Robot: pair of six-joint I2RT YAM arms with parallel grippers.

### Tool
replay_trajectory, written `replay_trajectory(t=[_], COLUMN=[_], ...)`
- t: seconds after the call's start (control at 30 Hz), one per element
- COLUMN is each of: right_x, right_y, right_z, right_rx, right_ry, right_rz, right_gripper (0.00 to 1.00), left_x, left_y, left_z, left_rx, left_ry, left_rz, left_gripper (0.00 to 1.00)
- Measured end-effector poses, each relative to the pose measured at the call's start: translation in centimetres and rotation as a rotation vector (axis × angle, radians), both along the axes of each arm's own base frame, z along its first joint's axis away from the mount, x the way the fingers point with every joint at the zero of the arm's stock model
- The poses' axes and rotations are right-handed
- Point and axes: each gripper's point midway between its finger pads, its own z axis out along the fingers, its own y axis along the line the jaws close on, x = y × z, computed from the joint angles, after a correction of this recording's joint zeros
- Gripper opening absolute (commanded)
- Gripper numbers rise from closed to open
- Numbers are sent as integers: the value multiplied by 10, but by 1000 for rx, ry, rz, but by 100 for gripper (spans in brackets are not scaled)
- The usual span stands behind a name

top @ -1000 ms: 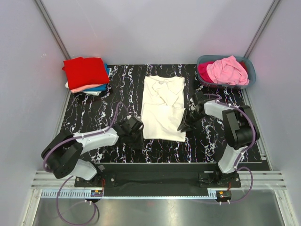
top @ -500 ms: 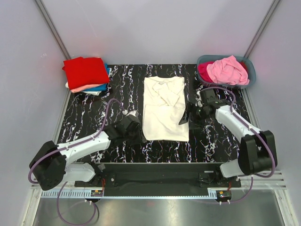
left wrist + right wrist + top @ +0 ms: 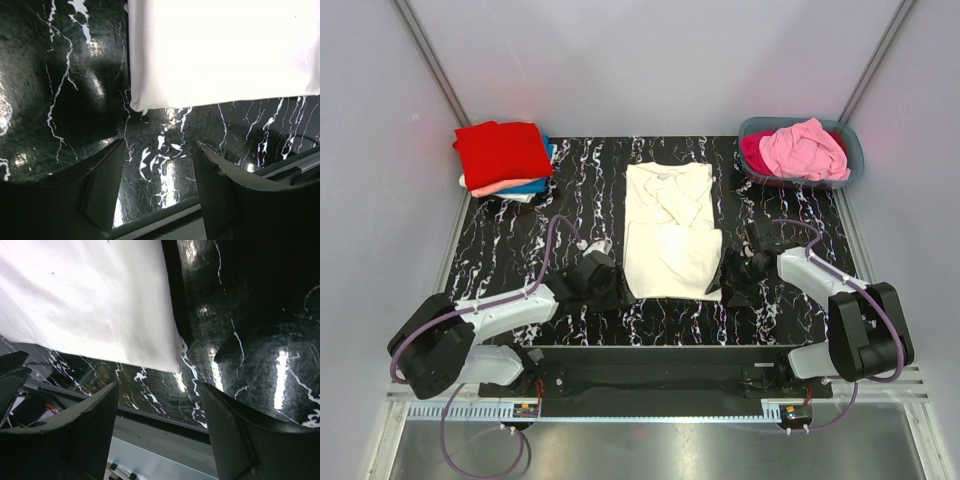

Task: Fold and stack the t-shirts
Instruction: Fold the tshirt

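A cream t-shirt lies folded lengthwise in the middle of the black marbled table; its near hem corners show in the left wrist view and right wrist view. My left gripper is open and empty, just left of the shirt's near left corner, over bare table. My right gripper is open and empty beside the near right corner. A stack of folded shirts, red on top of salmon and blue, sits at the back left. Pink and magenta shirts lie in the tub.
A grey-blue plastic tub stands at the back right corner. The table's near edge and a metal rail run below the grippers. Grey walls close in the sides and back.
The shirt's right sleeve side was folded onto the body and let go. My right gripper moved down to the near right corner. My left gripper shifted slightly along the near left corner.
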Motion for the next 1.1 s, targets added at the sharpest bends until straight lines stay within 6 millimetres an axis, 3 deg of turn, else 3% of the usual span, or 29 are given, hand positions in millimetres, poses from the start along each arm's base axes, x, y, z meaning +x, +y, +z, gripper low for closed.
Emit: replay_trajectory(t=[0.2,0.63,1.1], right_x=[0,8,12], right_y=[3,13,12], right_z=[-19,-24,-22], right_rx=[16,65,57], right_ry=[33,37,22], right_rz=[-47,-68,-90], right_gripper=[63,47,53], left_x=[13,29,30], left_y=[16,6,2], left_z=[-12,-14,-15], left_rx=[-28,-92,-130], left_ry=[-3,-32,-42], left_rz=[72,77,79], left_gripper=[57,48,47])
